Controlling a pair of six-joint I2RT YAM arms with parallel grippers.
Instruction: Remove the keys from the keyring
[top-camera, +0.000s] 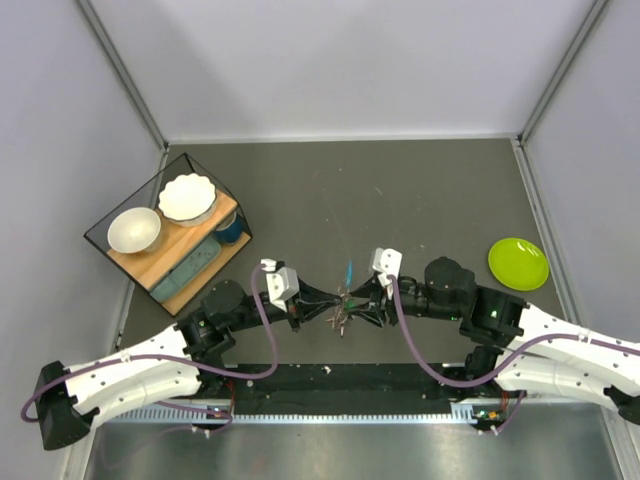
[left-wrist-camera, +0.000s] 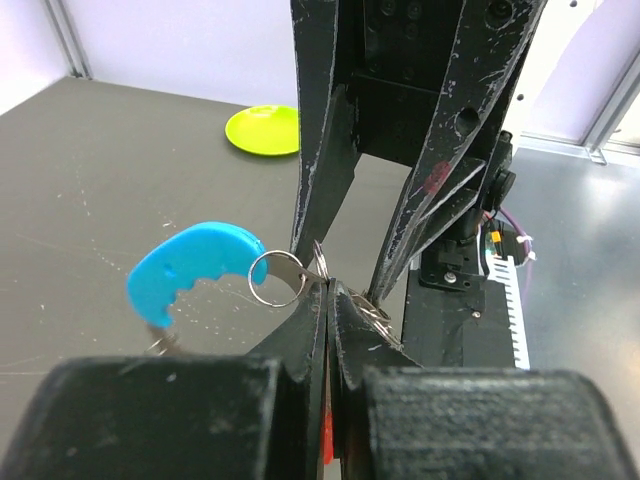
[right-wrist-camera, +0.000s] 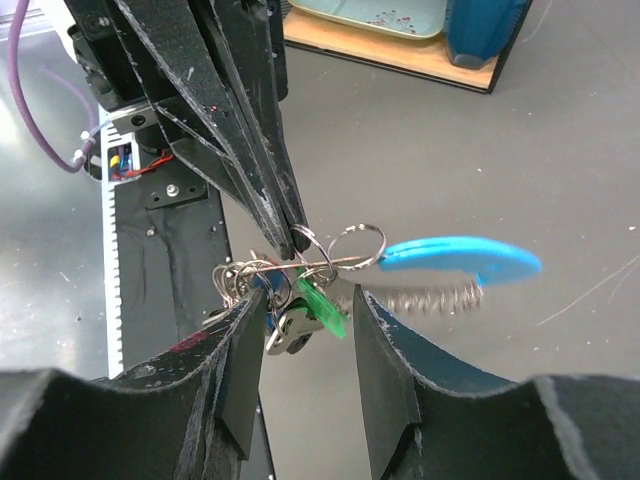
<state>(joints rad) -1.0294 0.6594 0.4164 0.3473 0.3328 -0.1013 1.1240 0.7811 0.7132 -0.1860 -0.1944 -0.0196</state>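
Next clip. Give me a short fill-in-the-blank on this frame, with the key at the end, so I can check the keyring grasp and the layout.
1. The left pincer is ____ on the keyring.
2. The plastic tag hanging off that ring is ____ in colour.
3. The lime-green plate lies on the robot's ____ side.
4. The box holds ____ white bowls.

Missing words: shut; blue; right; two.

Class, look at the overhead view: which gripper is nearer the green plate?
Right. The right gripper lies between the keys and the plate, on the plate's side; the left gripper is beyond the keys, farther from it.
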